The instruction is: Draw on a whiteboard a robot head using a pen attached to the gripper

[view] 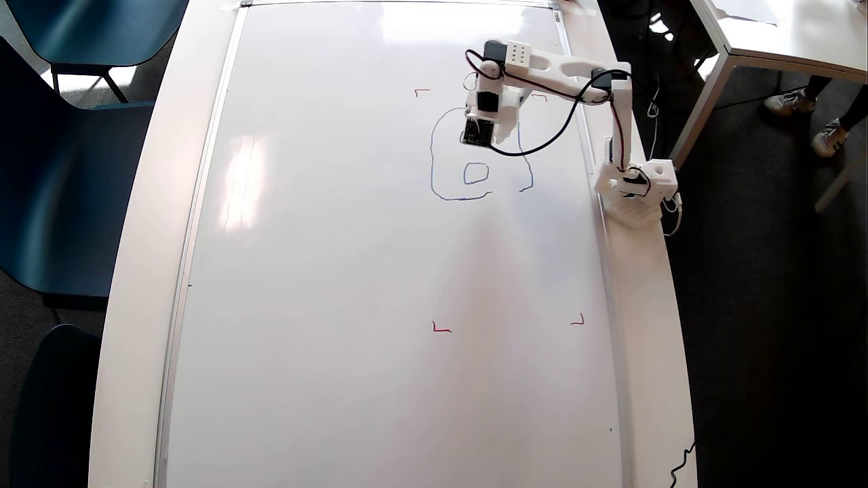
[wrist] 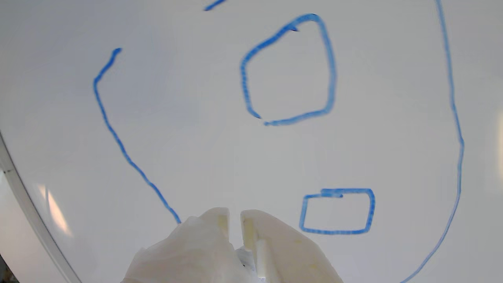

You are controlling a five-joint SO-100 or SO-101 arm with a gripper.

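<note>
Our gripper [wrist: 234, 214] comes into the wrist view from the bottom edge, its two white fingers [wrist: 275, 243] almost together with only a thin slit between them. The pen itself we cannot see in either view, and the fingers are not pinching it; tape or wrapping seems to cover the left finger.

The whiteboard [view: 339, 271] lies flat on the table. The robot head [view: 434, 163] sits in its upper right part, near the arm's base, between the upper red corner marks [view: 422, 91]. In the wrist view we see two small closed boxes inside the outline: a bigger, rounded one [wrist: 332, 70] and a smaller rectangle [wrist: 369, 210]. The outline is open at the far side.

We judge that the step in hand is a third inner box, just left of the small rectangle. To do it well, we should start at the same height as that rectangle, keep light and even pressure so the line does not break, move slowly in the corners, and close the shape exactly on its starting point. The lines must not cross the outline stroke [wrist: 118, 141] close to the fingers.
</note>
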